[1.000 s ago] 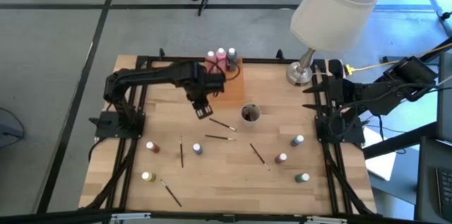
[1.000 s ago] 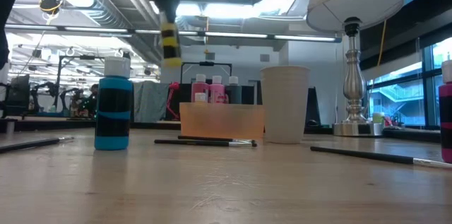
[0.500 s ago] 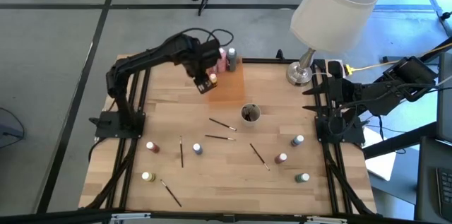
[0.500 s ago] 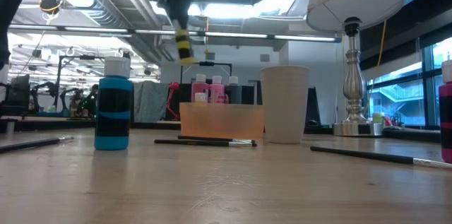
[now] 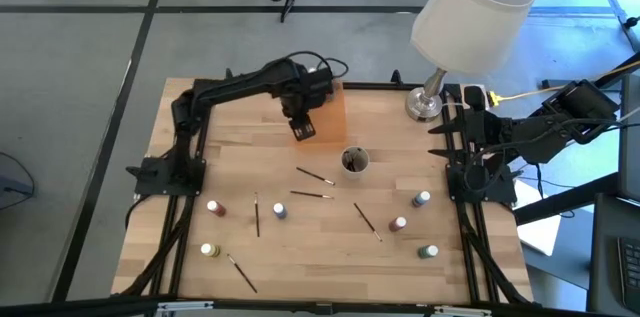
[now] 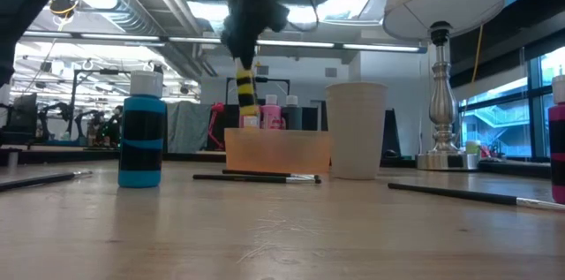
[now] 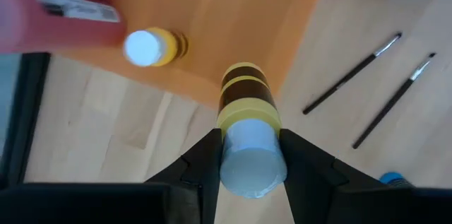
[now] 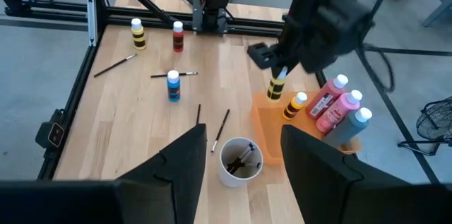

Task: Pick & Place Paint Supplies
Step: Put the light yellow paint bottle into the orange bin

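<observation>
A yellow paint bottle with black bands (image 6: 244,94) hangs in my left gripper (image 7: 252,164), which is shut on it above the near edge of the orange tray (image 5: 328,122). Another yellow bottle (image 7: 152,46), pink bottles (image 8: 332,104) and a grey one (image 8: 353,125) stand upright in the tray. More small bottles (image 5: 280,211) stand on the table, and several thin brushes (image 5: 311,195) lie flat on it. My right gripper (image 8: 244,174) waits open, raised at the table's right side. My left gripper pinches the yellow bottle's upper end, at its white cap (image 7: 252,160), between its two fingers (image 7: 205,160). The fingers come from above, pointing down. The bottle hangs below them, nearly upright, with its base (image 6: 247,123) about level with the tray's rim.
A pale cup (image 5: 354,161) holding brushes stands just right of the tray. A lamp (image 5: 430,97) with a large white shade stands at the far right. Loose bottles stand at the right (image 5: 422,199) and near left (image 5: 208,251).
My left gripper has carried the yellow bottle from above the middle of the table toward the far edge and then right, to the orange tray. It has sunk, so the bottle now hangs close to the tray's rim.
</observation>
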You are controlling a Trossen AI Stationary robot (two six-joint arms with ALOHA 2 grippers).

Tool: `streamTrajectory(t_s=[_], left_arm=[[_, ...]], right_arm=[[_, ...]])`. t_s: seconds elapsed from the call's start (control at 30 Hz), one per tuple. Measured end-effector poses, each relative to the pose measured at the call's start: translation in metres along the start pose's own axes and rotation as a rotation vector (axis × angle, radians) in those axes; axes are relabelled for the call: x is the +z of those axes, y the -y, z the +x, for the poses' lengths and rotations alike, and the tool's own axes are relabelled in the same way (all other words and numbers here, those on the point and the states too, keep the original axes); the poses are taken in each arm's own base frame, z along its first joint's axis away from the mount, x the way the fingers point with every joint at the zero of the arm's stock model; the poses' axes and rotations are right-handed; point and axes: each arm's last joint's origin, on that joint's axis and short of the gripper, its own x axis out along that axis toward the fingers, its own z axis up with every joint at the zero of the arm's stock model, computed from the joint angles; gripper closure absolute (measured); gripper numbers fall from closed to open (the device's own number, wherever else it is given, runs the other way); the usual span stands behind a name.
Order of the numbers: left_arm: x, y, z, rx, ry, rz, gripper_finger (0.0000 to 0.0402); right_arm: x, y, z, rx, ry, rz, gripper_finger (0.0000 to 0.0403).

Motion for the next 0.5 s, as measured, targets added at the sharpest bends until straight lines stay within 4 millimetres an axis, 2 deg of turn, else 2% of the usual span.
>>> streamTrajectory(t_s=[0.2,0.5], left_arm=[[0.012,0.001,0.024,0.011,-0.037,0.049,0.0284],[0.017,-0.008,0.026,0.044,0.007,0.058,0.0284]], right_arm=[[0.000,0.000,0.000,-0.002,0.001,0.000,0.0216],[0.002,-0.006,0.007,-0.007,-0.014,-0.012,0.0216]])
